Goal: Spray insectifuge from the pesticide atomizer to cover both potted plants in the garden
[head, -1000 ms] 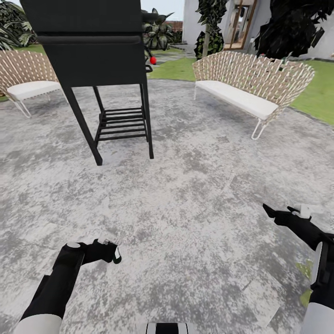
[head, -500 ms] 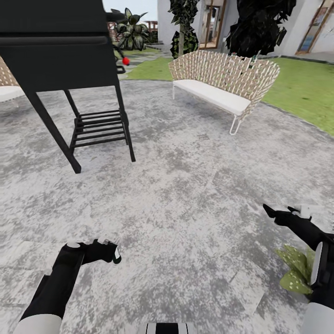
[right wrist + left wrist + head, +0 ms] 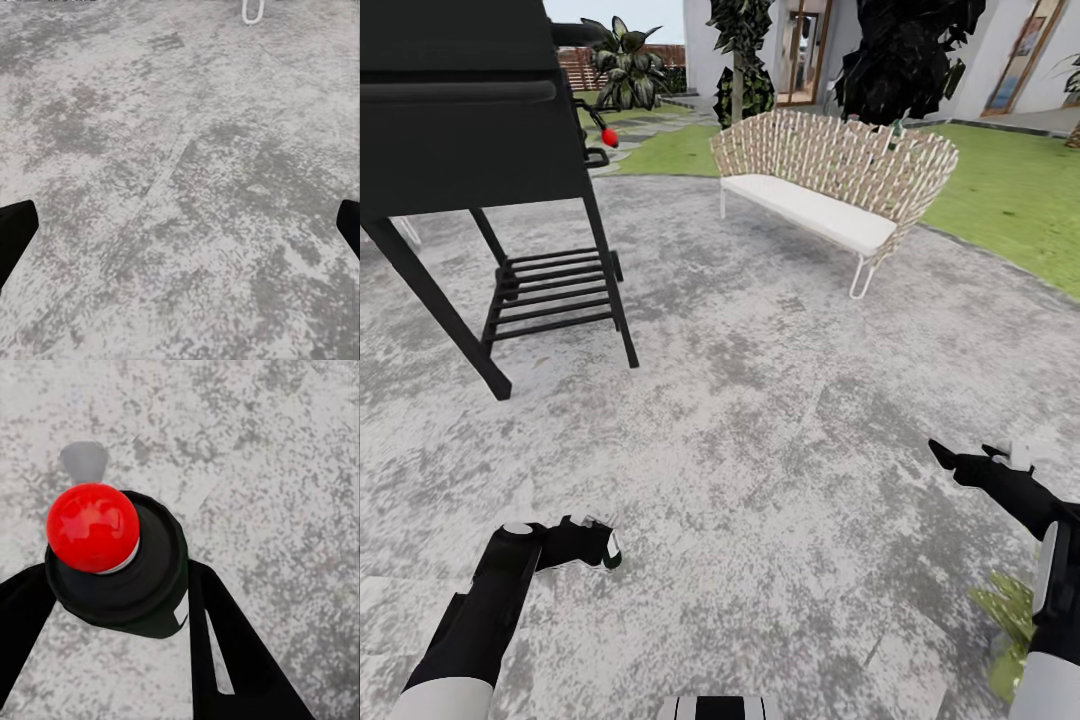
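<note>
Over the patio (image 3: 760,420), left fingers (image 3: 225,637) clamp the pesticide atomizer (image 3: 124,566); right fingers (image 3: 15,232) spread empty.

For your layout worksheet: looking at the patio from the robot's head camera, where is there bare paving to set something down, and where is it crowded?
Free: the wide paving between the black grill, the wicker bench and the two grippers. Crowded: under the grill, around its legs and slatted shelf, and by the right arm, where a leafy plant sits.
</note>
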